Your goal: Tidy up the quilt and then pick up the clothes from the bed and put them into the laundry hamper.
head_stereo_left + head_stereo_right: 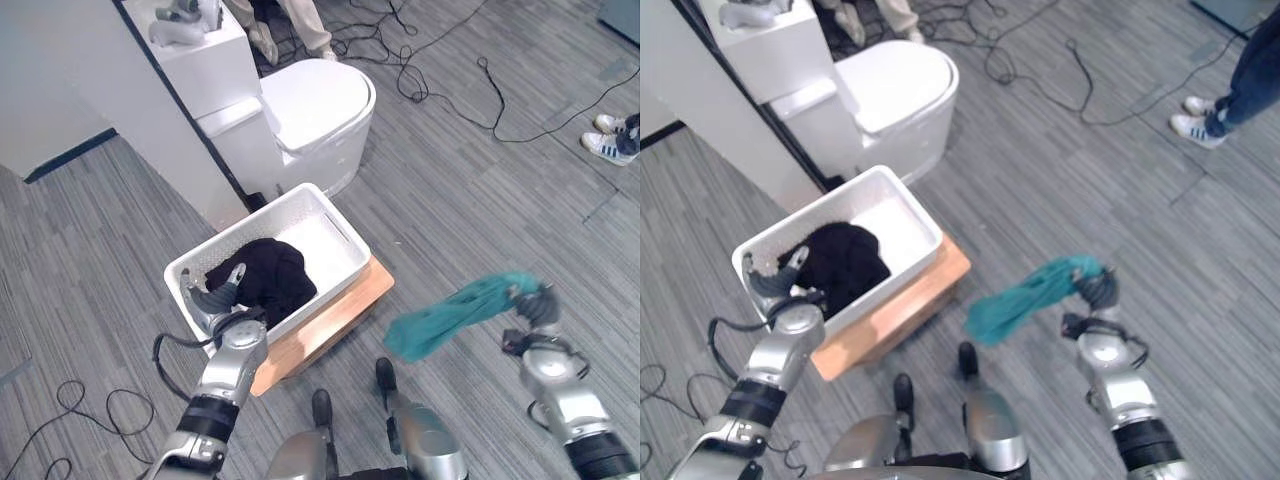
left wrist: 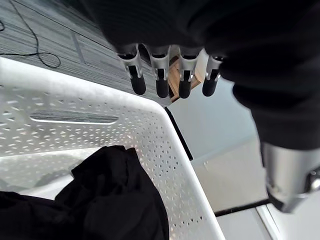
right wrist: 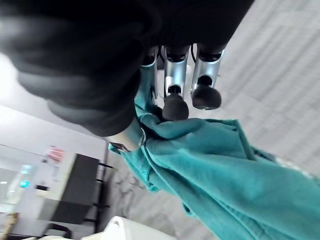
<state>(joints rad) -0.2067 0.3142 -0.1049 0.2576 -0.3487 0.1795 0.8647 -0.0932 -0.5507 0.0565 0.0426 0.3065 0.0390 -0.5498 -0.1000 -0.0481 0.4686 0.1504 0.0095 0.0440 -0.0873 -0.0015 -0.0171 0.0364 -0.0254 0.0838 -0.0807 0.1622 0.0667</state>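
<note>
Fingers [image 3: 175, 95] of the right hand [image 1: 537, 305] curl round a teal garment [image 1: 450, 312] hanging beside the white hamper [image 1: 335, 228], left hand [image 1: 215, 300] relaxed over its rim; next, I judge, swing across and release beside the black garment [image 1: 270, 275].

Between your right hand [image 1: 537, 305], which grips the teal garment [image 1: 450, 314], and the white hamper [image 1: 340, 232] lies open grey floor [image 1: 450, 200]. The hamper's far half is free; a black garment [image 1: 268, 275] fills the near half, and your left hand [image 1: 222, 298] hangs with straight fingers over that near rim. A toilet [image 1: 310, 110] stands just behind the hamper.
</note>
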